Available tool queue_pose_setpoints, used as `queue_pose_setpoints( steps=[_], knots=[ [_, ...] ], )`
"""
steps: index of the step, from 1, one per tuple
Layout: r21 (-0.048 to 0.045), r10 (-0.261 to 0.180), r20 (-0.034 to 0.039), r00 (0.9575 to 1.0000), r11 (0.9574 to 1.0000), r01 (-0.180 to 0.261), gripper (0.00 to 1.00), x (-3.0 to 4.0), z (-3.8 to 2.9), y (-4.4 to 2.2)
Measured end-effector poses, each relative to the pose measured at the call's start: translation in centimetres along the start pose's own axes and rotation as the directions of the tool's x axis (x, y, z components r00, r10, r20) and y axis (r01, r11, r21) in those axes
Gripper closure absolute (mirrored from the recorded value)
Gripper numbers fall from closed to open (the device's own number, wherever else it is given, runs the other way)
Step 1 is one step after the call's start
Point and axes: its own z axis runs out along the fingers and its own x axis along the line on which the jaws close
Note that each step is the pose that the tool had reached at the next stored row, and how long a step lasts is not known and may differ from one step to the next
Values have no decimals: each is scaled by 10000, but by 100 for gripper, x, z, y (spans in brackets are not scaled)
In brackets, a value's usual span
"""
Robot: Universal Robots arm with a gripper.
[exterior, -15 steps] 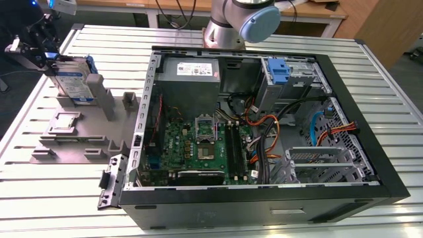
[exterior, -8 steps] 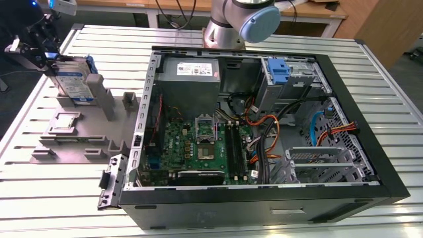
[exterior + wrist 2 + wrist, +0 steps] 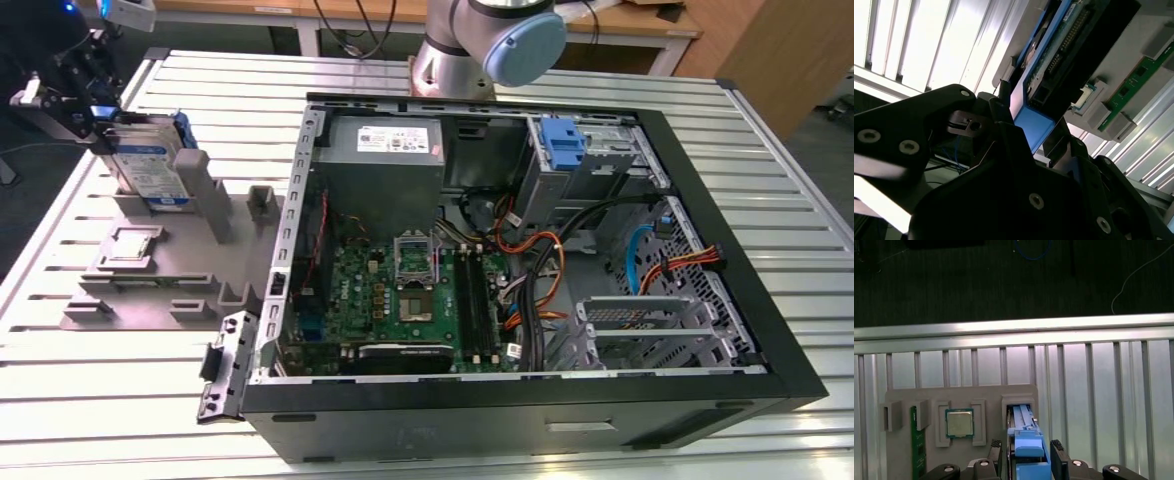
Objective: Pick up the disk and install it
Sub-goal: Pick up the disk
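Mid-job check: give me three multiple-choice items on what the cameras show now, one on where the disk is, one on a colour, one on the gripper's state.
1. The disk is: A) upright in a slot of the grey fixture, on the exterior view's left of the case; B) inside the case; C) flat atop the case.
2. The disk's bracket is: A) red; B) yellow; C) blue.
3. The gripper is: A) inside the case; B) open, fingers flanking the disk; C) resting on the case's rim.
Answers: 1 A, the exterior view shows it standing in the fixture; 2 C, both wrist views show blue; 3 B, the first wrist view shows gaps between fingers and bracket.
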Motion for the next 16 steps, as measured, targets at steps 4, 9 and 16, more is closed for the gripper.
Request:
queue_pose_setpoints(
  steps=[4,9,16],
  knots=[
    [-1,15,0,10000,10000,-15,49,-6,2,0],
    [-2,21,-1,10000,10000,-21,49,-7,2,0],
    [-1,21,-2,10000,10000,-21,51,-6,2,0]
  ],
)
